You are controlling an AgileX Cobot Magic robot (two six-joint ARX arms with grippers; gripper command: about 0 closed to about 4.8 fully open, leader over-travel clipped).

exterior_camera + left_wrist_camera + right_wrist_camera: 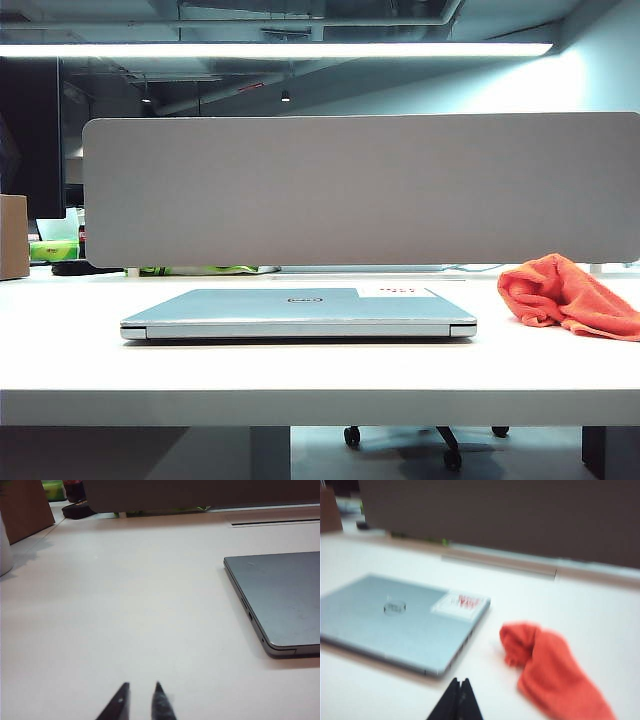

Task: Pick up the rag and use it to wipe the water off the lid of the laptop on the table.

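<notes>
While right end effector (pixel 459 682) closed, crumpled orange rag (pixel 567 293) beside laptop (pixel 297 310).

Ahead of me a grey divider panel (pixel 360 190) stands across the far side, rounded at its corners. Far left sits a brown cardboard box (pixel 13 236), and beside it something green (pixel 55 250) and a dark object (pixel 77 510) lie behind the panel's left end. A dark monitor (pixel 30 135) rises above them. Under the desk I see black chair castors (pixel 450 440). A long ceiling light (pixel 275 49) glows overhead.
</notes>
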